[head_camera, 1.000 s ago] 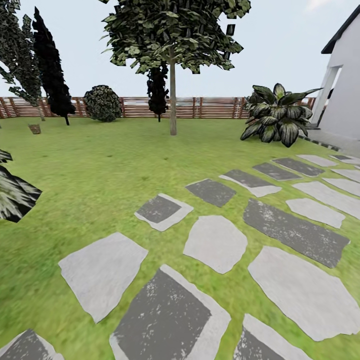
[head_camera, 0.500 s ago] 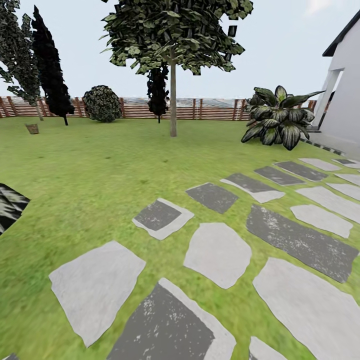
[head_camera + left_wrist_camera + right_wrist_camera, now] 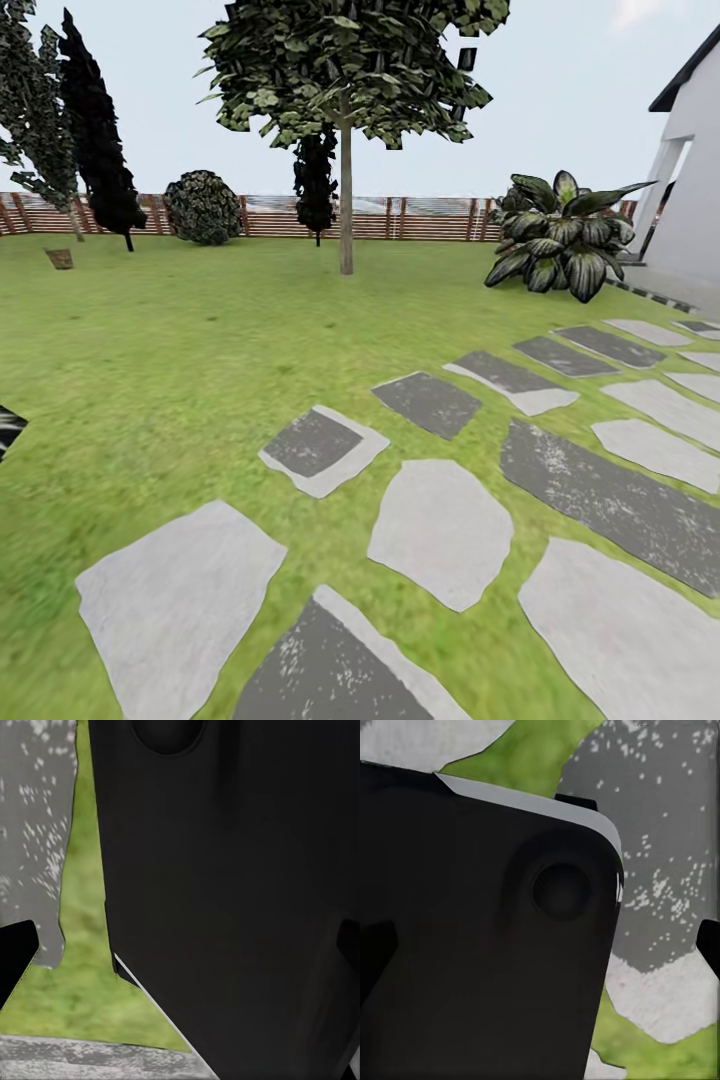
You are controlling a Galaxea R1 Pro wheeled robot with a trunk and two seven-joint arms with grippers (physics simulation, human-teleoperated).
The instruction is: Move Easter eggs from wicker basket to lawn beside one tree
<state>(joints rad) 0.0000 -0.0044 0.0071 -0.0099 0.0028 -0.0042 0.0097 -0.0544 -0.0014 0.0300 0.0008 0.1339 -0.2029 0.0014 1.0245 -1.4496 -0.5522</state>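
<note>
- Far across the lawn (image 3: 200, 330), near the fence (image 3: 420, 215): the basket (image 3: 59, 259), its contents too small to tell.
- Wrist views: stepping stones (image 3: 675, 855); jaw state cannot be told.

No legible text, labels or numbers (any view).

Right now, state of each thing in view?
small brown wicker basket: far off on the lawn near the fence, contents too small to tell
green grass lawn: no eggs visible on it
pale-trunked tree with dark foliage: upright, nothing visible at its base
grey stepping stones: flat, bare
</note>
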